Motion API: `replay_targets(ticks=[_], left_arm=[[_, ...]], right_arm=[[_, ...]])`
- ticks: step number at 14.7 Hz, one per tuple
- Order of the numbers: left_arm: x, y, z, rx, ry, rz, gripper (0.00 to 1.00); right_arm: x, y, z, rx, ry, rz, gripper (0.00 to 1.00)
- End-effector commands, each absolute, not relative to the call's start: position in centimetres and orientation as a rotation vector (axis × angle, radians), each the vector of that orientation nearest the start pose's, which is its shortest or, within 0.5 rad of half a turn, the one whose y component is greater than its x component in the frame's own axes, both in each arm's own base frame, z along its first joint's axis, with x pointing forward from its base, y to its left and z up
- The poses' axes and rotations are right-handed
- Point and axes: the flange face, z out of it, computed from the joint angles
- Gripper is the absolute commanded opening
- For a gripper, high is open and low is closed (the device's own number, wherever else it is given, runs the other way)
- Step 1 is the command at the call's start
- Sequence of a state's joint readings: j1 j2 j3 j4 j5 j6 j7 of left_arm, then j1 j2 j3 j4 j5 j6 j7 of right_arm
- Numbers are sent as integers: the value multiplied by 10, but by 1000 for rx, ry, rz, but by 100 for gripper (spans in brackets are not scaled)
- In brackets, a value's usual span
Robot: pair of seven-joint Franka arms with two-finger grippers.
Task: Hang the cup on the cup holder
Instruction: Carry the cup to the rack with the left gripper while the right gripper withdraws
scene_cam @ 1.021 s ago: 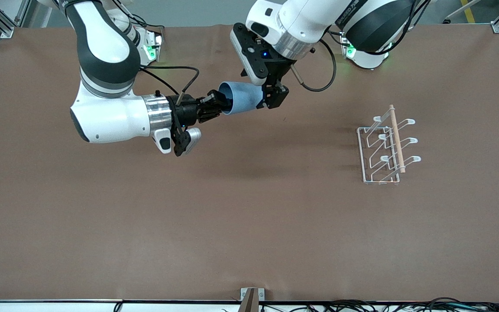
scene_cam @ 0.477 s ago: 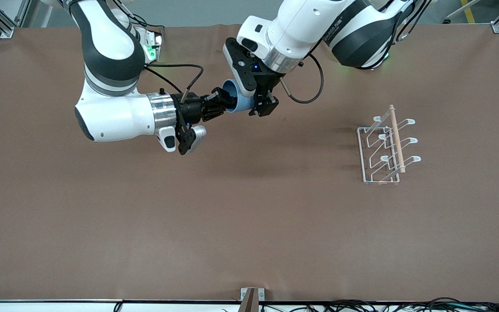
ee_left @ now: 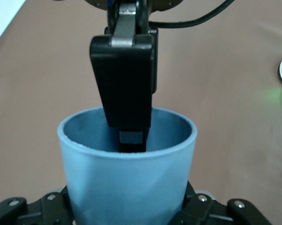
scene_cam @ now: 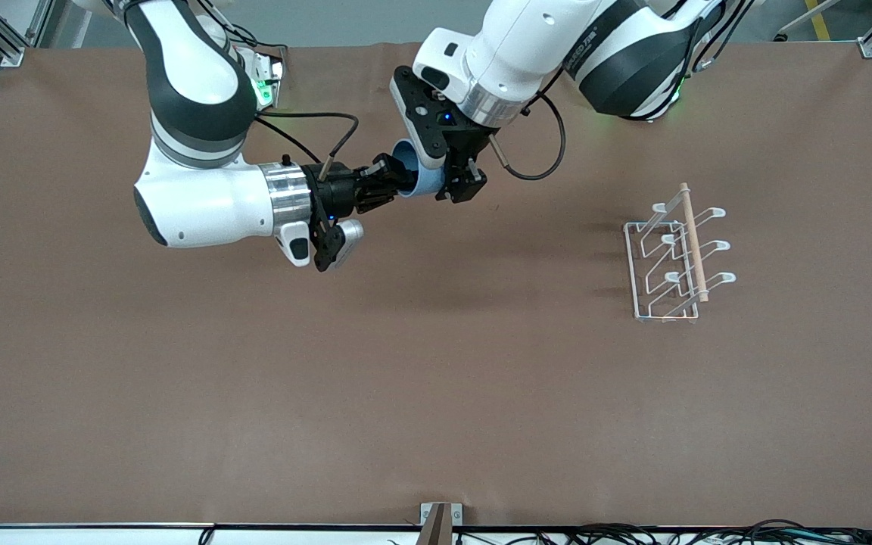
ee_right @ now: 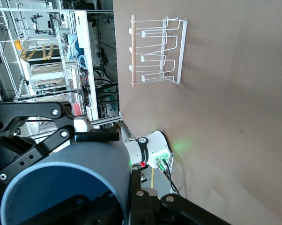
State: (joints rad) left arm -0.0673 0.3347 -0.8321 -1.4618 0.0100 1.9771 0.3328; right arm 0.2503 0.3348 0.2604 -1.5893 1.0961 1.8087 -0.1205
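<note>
The light-blue cup [scene_cam: 418, 176] is held on its side in the air over the table's middle, toward the robots' bases. My right gripper [scene_cam: 398, 180] is shut on its rim, with one finger [ee_left: 127, 79] inside the cup and the other outside. My left gripper [scene_cam: 460, 184] is shut on the cup's closed end, with a jaw on each side of the body [ee_left: 127, 183]. The cup also fills the near corner of the right wrist view [ee_right: 61, 183]. The white wire cup holder [scene_cam: 674, 257] with its wooden rod [scene_cam: 693, 242] stands on the table toward the left arm's end, and shows in the right wrist view [ee_right: 157, 51].
The brown table cover [scene_cam: 436, 393] lies flat all around. A small metal bracket [scene_cam: 440, 516] sits at the table edge nearest the front camera. Black cables [scene_cam: 534, 163] hang from both wrists near the cup.
The left gripper has shut on the cup's closed end. The left gripper came down slightly; the right gripper and the cup barely moved. The holder has not moved.
</note>
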Motion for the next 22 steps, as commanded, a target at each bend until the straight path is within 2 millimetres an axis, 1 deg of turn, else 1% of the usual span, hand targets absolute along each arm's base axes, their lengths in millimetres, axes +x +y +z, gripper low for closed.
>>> replay_targets(ticks=[1,5,6,8,9,11,12,13,14,16,18,19,20,21,22], left_arm=[[492,-420,564,-2808,1785,-207,46],[501,-394,555,-2763,1722,-69,47],[505,-385,554,-2769,1701,-46,47],[508,-376,554,-2772,1677,-12,47],[511,-368,552,-2759,1655,15,47],[520,-348,545,-2704,1597,82,47],[524,-336,541,-2675,1562,124,47],[527,-325,538,-2641,1531,167,47],[529,-317,533,-2592,1502,215,47],[531,-305,525,-2498,1453,272,47],[540,-290,508,-2391,1445,359,47],[547,-282,498,-2313,1461,403,47],[553,-275,490,-2241,1475,437,47],[557,-268,483,-2175,1480,480,47],[559,-261,470,-2110,1475,537,47]], right_arm=[[552,360,498,-2008,-249,388,100],[561,344,492,-2078,-251,361,100],[564,337,490,-2092,-241,354,100],[572,319,484,-2154,-239,335,100],[576,306,480,-2219,-249,320,100],[587,273,468,-2375,-277,295,100],[592,254,461,-2474,-294,282,100],[597,236,457,-2547,-308,269,100],[601,217,458,-2617,-319,247,100],[614,170,458,-2738,-303,218,100],[622,126,466,-2786,-254,185,100],[625,98,473,-2816,-219,180,100],[627,78,482,-2862,-205,160,100],[629,64,495,-2904,-200,123,100],[633,50,511,-2923,-183,74,100]])
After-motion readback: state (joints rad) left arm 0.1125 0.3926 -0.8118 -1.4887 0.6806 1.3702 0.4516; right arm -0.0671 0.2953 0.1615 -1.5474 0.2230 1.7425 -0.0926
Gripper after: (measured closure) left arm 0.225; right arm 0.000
